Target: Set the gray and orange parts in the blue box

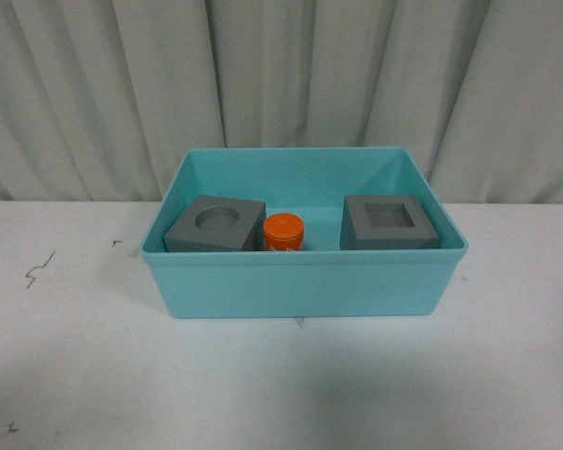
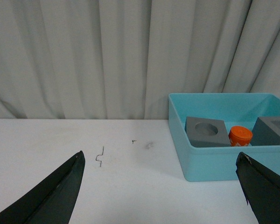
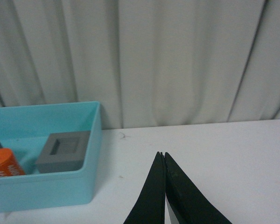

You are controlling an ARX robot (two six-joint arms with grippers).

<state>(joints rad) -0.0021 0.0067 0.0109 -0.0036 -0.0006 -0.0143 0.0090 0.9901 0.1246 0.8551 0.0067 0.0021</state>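
Sitting in blue box (image 1: 300, 291): both gray cubes (image 1: 216, 225) (image 1: 388, 222) w/ orange cylinder (image 1: 284, 232) between — task looks done. Left end effector (image 2: 161, 186) spread wide, empty; right end effector (image 3: 164, 186) closed, empty, both over worktop (image 1: 75, 356) clear of box.

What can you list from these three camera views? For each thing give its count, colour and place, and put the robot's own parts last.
Blue box: one, turquoise, on the white table in front of the curtain, open top.
Gray cube with round recess: one, matte gray, inside the box at its left end.
Orange cylinder: one, orange, inside the box between the two cubes.
Gray cube with square recess: one, matte gray, inside the box at its right end.
Table: one, white, with a few small dark marks.
Curtain: one, pale gray-white, pleated, behind the table.
Left gripper: one, black, open, empty, above the table beside the box.
Right gripper: one, black, closed, empty, beside the box.
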